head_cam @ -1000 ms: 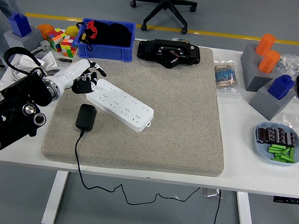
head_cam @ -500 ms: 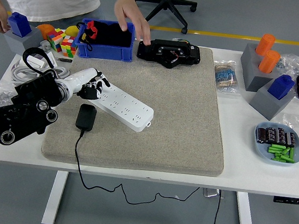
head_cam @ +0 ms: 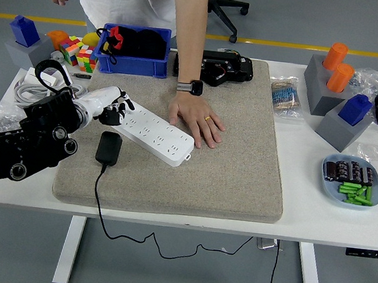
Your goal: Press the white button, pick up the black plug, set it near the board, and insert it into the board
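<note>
A white power strip [head_cam: 155, 132] lies at a slant on the grey mat [head_cam: 241, 160]. My left hand [head_cam: 111, 110] rests at the strip's upper left end, fingers curled down onto it, holding nothing. The black plug [head_cam: 108, 148] lies flat on the mat just below that hand, its cable trailing off the table's front edge. The white button is hidden under my fingers. A person's hand [head_cam: 197, 119] lies flat on the mat, right beside the strip's right part. My right hand's fingertips just show at the bottom right corner.
A blue bin [head_cam: 135, 51] and a black device [head_cam: 218, 67] stand at the mat's far edge. Puzzle cubes [head_cam: 78, 55] and a white cable coil [head_cam: 29, 84] lie at the left. Grey blocks with orange and blue pieces [head_cam: 336, 89] and a dish of parts [head_cam: 351, 180] are at the right.
My left hand has shifted a little along the strip's upper left end. The person has come to the table's far side and laid a hand flat on the mat beside the strip.
</note>
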Motion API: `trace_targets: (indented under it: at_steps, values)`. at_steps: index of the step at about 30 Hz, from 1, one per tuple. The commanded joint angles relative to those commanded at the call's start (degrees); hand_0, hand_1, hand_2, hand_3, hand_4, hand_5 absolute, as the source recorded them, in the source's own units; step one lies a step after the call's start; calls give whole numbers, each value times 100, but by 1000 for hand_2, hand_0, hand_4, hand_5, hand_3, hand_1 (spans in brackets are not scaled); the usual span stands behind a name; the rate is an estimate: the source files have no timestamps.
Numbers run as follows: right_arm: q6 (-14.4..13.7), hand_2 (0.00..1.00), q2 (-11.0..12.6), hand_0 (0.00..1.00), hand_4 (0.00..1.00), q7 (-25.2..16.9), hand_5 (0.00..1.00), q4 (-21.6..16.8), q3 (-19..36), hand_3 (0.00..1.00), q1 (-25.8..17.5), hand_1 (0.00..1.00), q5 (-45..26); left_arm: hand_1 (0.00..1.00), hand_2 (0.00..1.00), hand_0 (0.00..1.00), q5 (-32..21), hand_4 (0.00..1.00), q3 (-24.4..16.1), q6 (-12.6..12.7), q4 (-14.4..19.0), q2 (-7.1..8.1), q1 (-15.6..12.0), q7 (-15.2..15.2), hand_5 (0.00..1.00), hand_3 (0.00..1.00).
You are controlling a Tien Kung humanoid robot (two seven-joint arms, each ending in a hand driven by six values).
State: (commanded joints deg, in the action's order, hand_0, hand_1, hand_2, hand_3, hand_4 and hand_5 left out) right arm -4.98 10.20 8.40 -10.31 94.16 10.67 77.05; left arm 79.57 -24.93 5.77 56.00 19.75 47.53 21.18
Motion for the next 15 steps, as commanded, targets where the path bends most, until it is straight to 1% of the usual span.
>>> trace_targets:
  at_steps: [15]
  values:
    - [-9,597,3,629,656,-14,398,0,6,583,-6,600,-8,11,125,7,201,2,194,1,-165,-72,78,53,2,669]
